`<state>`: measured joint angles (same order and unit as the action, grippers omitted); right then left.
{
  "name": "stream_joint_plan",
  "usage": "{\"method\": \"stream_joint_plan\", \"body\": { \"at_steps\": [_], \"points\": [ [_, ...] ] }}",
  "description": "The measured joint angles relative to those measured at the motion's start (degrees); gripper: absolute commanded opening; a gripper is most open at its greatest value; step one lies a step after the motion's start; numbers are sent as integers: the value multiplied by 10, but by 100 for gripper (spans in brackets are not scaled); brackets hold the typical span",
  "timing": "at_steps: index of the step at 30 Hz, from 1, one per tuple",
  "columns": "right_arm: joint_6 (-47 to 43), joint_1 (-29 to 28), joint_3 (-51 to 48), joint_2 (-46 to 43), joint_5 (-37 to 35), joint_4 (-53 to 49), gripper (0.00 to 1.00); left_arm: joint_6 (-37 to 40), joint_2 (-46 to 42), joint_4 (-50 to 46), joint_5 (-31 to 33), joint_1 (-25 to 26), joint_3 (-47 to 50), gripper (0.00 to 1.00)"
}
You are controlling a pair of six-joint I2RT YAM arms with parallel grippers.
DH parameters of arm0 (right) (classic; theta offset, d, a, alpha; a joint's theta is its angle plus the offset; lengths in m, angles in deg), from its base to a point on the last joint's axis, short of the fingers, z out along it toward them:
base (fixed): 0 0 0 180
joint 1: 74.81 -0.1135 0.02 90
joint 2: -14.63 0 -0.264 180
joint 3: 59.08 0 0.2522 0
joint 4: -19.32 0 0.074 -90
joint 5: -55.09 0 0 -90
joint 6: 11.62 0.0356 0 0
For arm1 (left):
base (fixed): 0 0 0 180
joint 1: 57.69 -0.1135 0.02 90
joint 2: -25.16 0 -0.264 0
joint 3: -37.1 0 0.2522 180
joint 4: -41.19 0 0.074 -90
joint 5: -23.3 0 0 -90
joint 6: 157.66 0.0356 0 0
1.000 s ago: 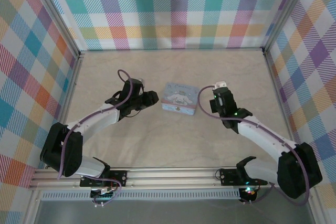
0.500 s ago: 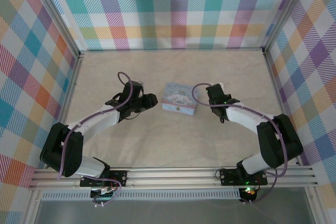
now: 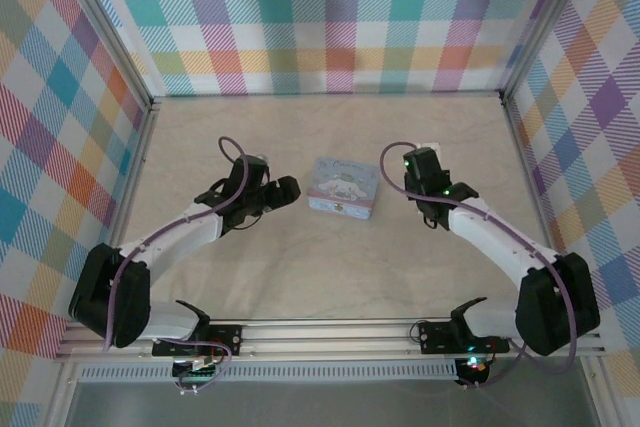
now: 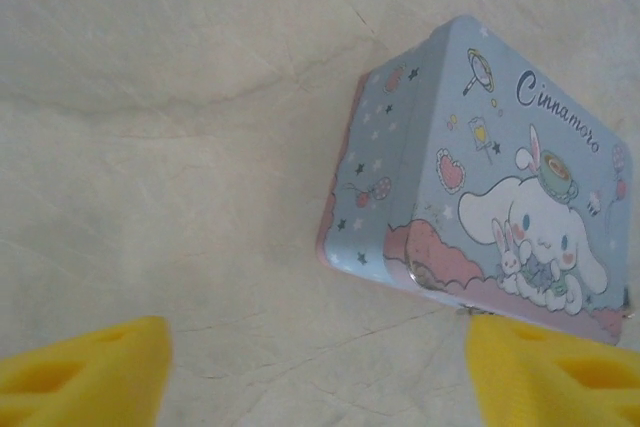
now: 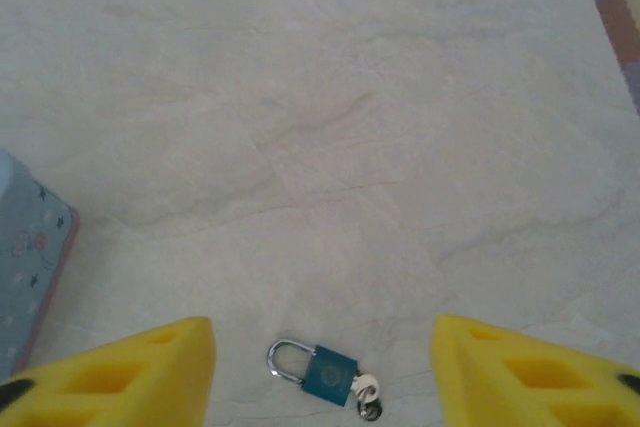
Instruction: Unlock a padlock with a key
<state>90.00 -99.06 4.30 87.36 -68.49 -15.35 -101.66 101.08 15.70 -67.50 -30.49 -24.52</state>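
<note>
The padlock (image 5: 313, 368) has a teal body and a silver shackle and lies flat on the pale table. The key (image 5: 362, 385), small and whitish, sticks out of its bottom end. My right gripper (image 5: 322, 352) hovers over it, open, with one yellow finger on each side and neither touching the lock. My left gripper (image 4: 318, 372) is open over bare table, its yellow fingertips (image 4: 85, 372) low in the left wrist view. From above, the left gripper (image 3: 285, 190) sits left of the box and the right gripper (image 3: 418, 163) right of it.
A light-blue cartoon-printed box (image 3: 343, 187) stands mid-table between the two grippers; its corner is near the left gripper's right finger (image 4: 555, 372), and its edge (image 5: 30, 247) is left of the padlock. Plaid walls (image 3: 320, 17) enclose the table on three sides.
Both grippers have opened. The right wrist swung toward the box and then back out to its right. The left arm shifted slightly.
</note>
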Motion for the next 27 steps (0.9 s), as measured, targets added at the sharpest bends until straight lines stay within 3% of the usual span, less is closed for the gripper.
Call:
{"method": "stream_joint_plan", "body": {
  "at_steps": [7,12,20,27],
  "points": [
    [14,39,-5,-11,13,3,100,57,-50,-65,74,-33,-25,100],
    [9,89,-67,-45,10,81,100,123,-84,-68,154,-76,-24,100],
    [-36,152,-238,-80,-8,275,100,232,-114,41,248,-152,102,100],
    [-67,160,-288,24,40,496,100,260,-62,172,253,-216,178,100]
  ]
}}
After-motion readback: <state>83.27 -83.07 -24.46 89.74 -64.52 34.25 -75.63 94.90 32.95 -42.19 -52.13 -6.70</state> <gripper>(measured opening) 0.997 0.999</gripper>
